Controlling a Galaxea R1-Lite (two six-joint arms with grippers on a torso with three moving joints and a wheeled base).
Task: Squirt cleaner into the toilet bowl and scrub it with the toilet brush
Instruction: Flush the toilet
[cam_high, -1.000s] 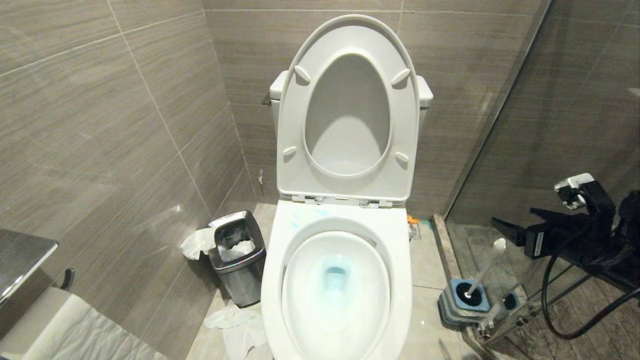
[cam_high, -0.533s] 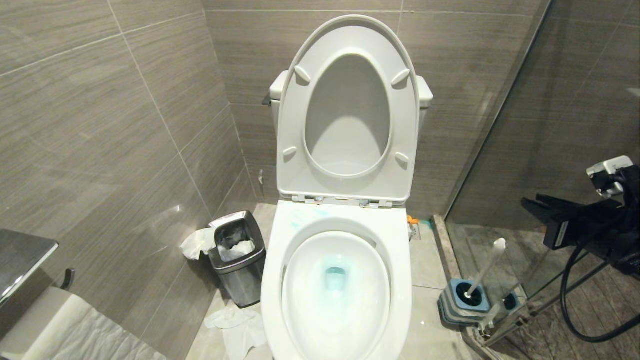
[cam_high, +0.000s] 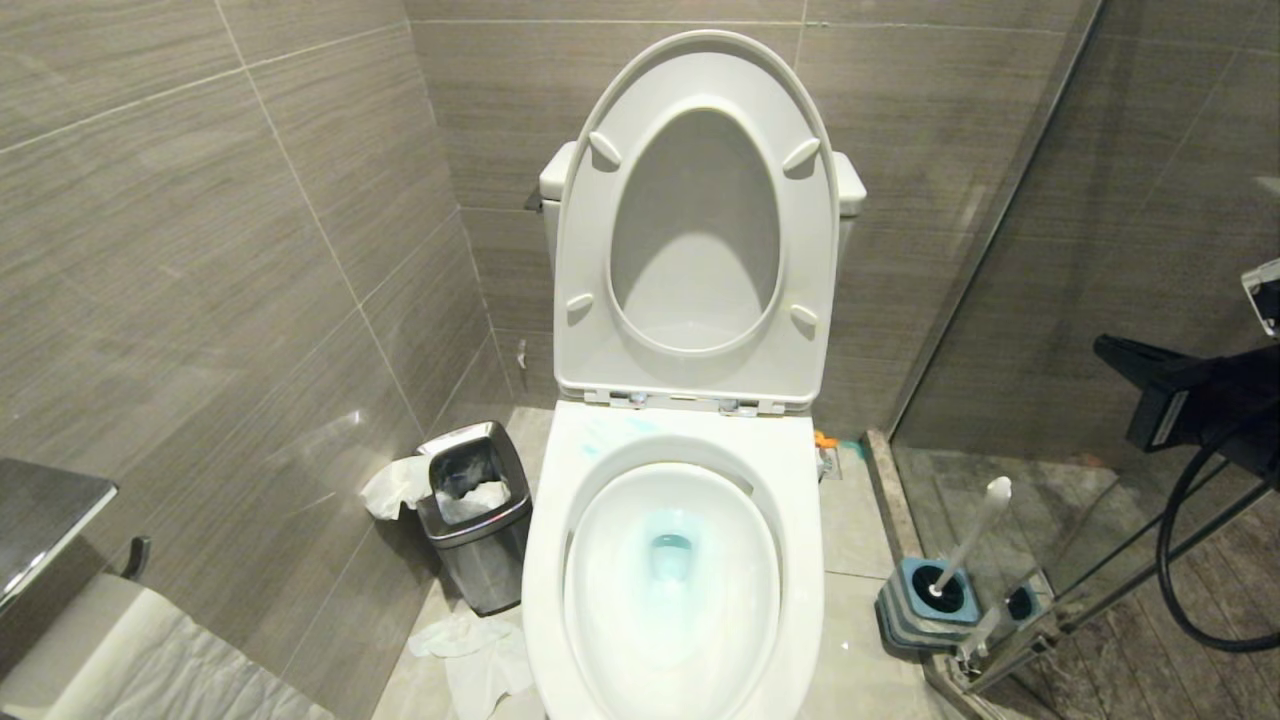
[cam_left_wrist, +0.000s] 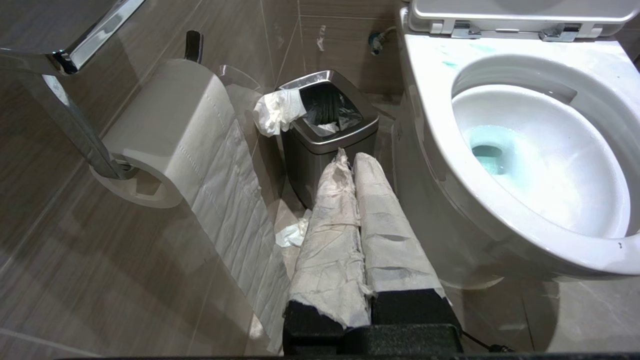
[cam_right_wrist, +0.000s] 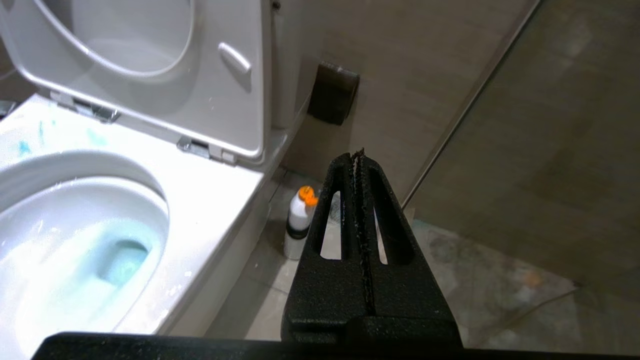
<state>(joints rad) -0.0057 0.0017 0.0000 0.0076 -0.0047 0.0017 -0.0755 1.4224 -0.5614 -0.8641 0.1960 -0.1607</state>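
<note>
— What is shown from the head?
— The toilet bowl (cam_high: 672, 560) is seen at the centre with seat and lid raised; teal-tinted cleaner (cam_high: 670, 548) is pooled in the water, and pale blue smears are left on the rim behind the basin. The toilet brush (cam_high: 968, 538) is stood in its blue holder (cam_high: 925, 600) on the floor to the right of the bowl, handle tilted, touched by nothing. The right gripper (cam_high: 1110, 348) is held in the air at the right edge, well apart from the brush. A steel bin (cam_high: 475, 515) is placed left of the bowl.

— And from the left wrist?
— The left gripper (cam_left_wrist: 350, 159) is seen with paper-wrapped fingers pressed together, nothing between them, pointed toward the bin (cam_left_wrist: 327, 132) beside the bowl (cam_left_wrist: 525, 150). A paper roll (cam_left_wrist: 165, 135) is hung on the wall nearby.

— From the right wrist?
— The right gripper (cam_right_wrist: 358, 156) is shown with fingers pressed together and empty, above the floor beside the bowl (cam_right_wrist: 215, 200). A white bottle (cam_right_wrist: 299, 220) with an orange cap is stood behind the bowl's side.
</note>
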